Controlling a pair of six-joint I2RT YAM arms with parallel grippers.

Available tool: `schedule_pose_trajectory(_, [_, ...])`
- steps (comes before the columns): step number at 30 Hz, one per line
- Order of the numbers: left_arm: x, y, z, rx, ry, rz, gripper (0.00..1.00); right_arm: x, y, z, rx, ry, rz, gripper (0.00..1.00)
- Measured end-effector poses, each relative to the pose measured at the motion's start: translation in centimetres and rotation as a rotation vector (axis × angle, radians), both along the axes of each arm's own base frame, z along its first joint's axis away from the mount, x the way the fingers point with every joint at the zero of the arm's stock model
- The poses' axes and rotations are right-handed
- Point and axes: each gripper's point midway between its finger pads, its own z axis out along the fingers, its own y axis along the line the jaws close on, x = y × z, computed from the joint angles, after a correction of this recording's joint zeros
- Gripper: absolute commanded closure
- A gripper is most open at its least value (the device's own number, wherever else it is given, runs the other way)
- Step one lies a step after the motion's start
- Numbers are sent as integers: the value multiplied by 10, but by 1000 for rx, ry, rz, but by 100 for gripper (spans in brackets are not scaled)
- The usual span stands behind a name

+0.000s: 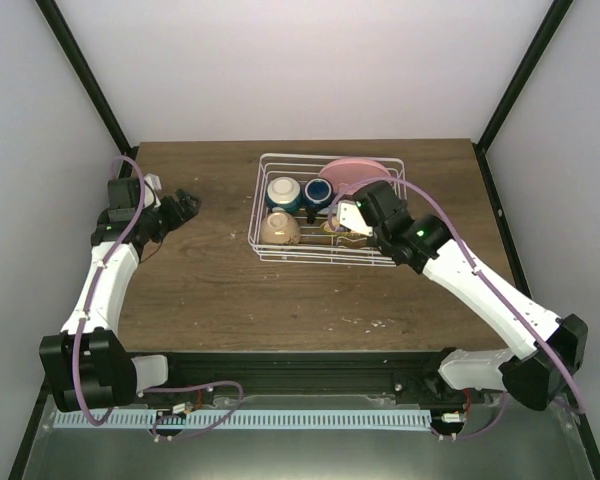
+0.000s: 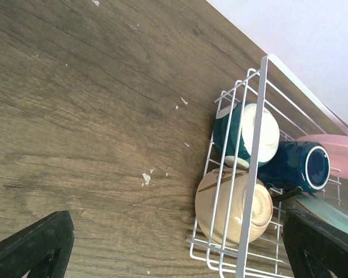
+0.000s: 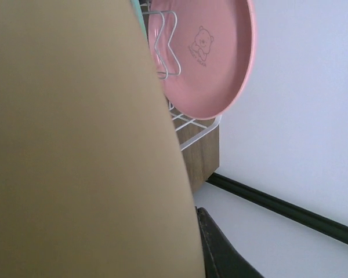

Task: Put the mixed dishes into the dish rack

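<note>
Print check: apart from a brown pattern on the cream bowl, only marking is on the pink plate [image 3: 211, 52]. It's showing a small bear outline with a line of tiny text under it, too small to read. No brands showing anywhere else.

Left to right:

- Left gripper [image 1: 188, 204] is hovering over the bare left part of the wooden table [image 1: 200, 290], well apart from the rack. Its jaws are standing fully spread, gripping nothing and touching nothing.
- Dish rack [image 2: 263, 81] is sitting at the middle-far part of the table.
- In the rack's left end, the white-and-blue bowl [image 2: 235, 130] is lying on its side at the far corner. The cream bowl [image 2: 229, 205] is lying tipped just beside it at the near corner.
- The small dark blue mug [image 2: 298, 165] is lying on its side right of the white-and-blue bowl, touching it or very nearly so.
- The pink plate is standing on edge at the rack's far right, leaning in a wire prong [image 3: 165, 43].
- Right gripper [image 1: 348, 222] is reaching over the rack's right half, on the near side of the pink plate. It's clamping the tan-yellow plate [image 3: 75, 145], jaws nearly closed on the thin rim.
- That plate is filling most of the right wrist view, with one dark finger [image 3: 220, 255] showing below its edge.
- Can't tell whether the tan-yellow plate is touching the rack wires or hanging just above them.
</note>
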Motion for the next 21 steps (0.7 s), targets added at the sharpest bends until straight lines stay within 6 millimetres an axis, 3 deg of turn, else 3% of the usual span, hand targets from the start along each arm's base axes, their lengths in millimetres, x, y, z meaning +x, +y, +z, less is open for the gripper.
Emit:
schedule_pose_trajectory(7, [0, 1, 0, 4, 1, 4, 0, 7, 6, -33, -28, -8, 34, 99])
schedule_pose_trajectory(21, [0, 2, -1, 6, 2, 8, 0, 10, 23, -51, 45, -8, 75, 99])
